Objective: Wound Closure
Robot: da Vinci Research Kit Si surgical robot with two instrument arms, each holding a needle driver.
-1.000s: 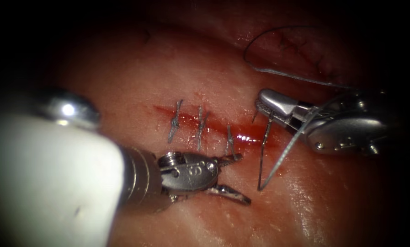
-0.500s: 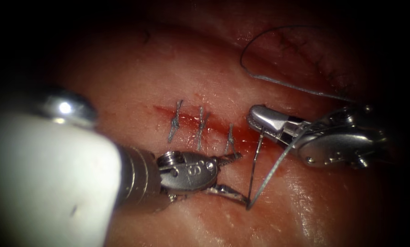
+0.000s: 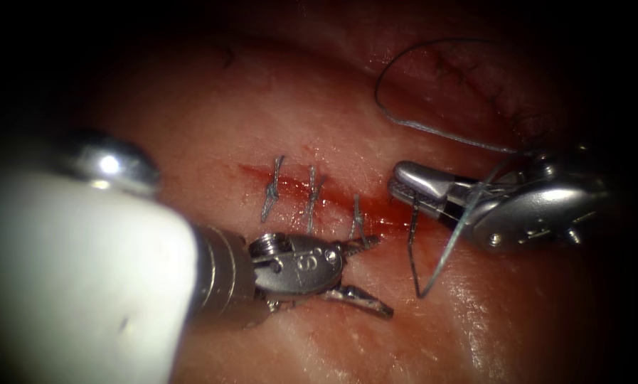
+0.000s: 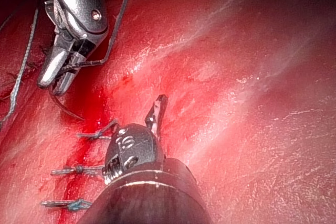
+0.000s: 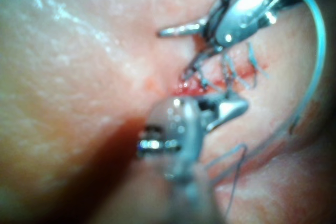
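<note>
Tissue [image 3: 262, 107] is seen with a short cut [image 3: 333, 195] running across it. Three stitches [image 3: 313, 193] are counted along the cut, side by side from its left end. To their right a last stretch is left unstitched, and red fluid [image 3: 384, 213] is pooled there.

One needle [image 3: 411, 249] is counted. It is pinched by the right claw [image 3: 398, 183], whose jaws are pressed together on it near one end of its curve; which end cannot be told. The rest of the needle shows as a thin curve just beyond the jaw tips. It appears to lie over the tissue, not in it. One thread [image 3: 439, 133] is counted. It hangs down from the jaws, then is led up past the right tool and laid in a wide loop on the tissue beyond the cut, to the right.

The left claw [image 3: 377, 277] is spread and nothing is held in it. It is placed on the near side of the cut, with its upper jaw just beside the rightmost stitch. Two tools are counted in all.

The step in hand is judged to be the readying of the needle for a further stitch at the open right end. For the next move the needle's point would have to be set squarely against the edge of the cut. The slack thread would also have to be kept clear of both claws.
</note>
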